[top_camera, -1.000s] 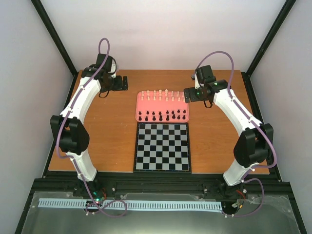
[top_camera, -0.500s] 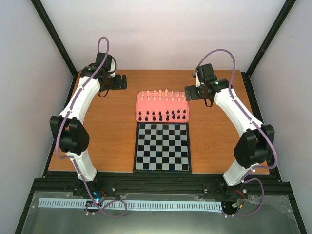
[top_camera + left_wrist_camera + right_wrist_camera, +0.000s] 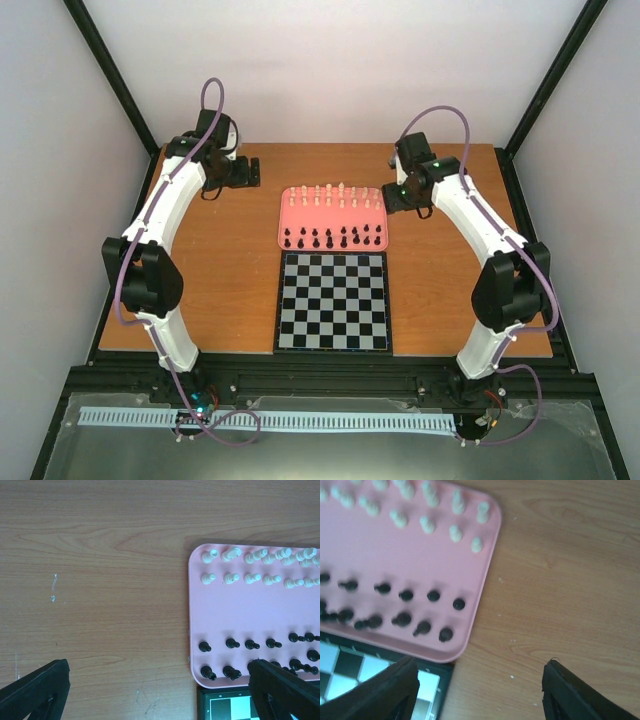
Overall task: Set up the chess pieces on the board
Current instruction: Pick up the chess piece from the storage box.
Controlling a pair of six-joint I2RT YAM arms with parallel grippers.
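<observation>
Right gripper (image 3: 479,666) wide, empty, beside tray (image 3: 420,565) corner; board (image 3: 333,300) bare. First pick pending; next needs centring over a black piece (image 3: 446,634).

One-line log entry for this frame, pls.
board: bare | chess pieces: all on pink tray, none placed | left gripper: open, empty, left of tray | right gripper: open, empty, at tray's right edge

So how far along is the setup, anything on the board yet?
Nothing done: the chessboard is bare; cream-white pieces and black pieces all sit on the pink tray. In hand nothing: right gripper open by the tray's corner, left gripper open over the table. All placing is left.
</observation>
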